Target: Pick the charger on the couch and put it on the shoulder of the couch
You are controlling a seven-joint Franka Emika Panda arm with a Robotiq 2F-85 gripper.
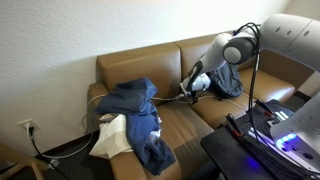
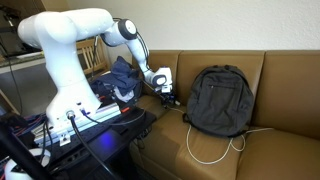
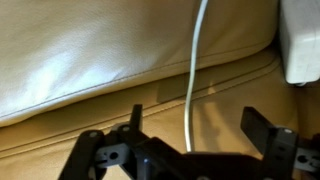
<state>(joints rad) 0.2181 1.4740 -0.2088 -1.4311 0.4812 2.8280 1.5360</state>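
Hovering low over the couch (image 3: 80, 50) seat, gripper (image 3: 193, 118) fingers (image 3: 262, 128) spread wide and empty, straddling the cable (image 3: 197, 60). Charger (image 3: 300, 40) lies on the couch seat: grasp, lift and shoulder placement all remain.

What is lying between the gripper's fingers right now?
In the wrist view, a white charger cable runs across the tan couch leather straight through the gap between the open fingers. Neither finger touches it.
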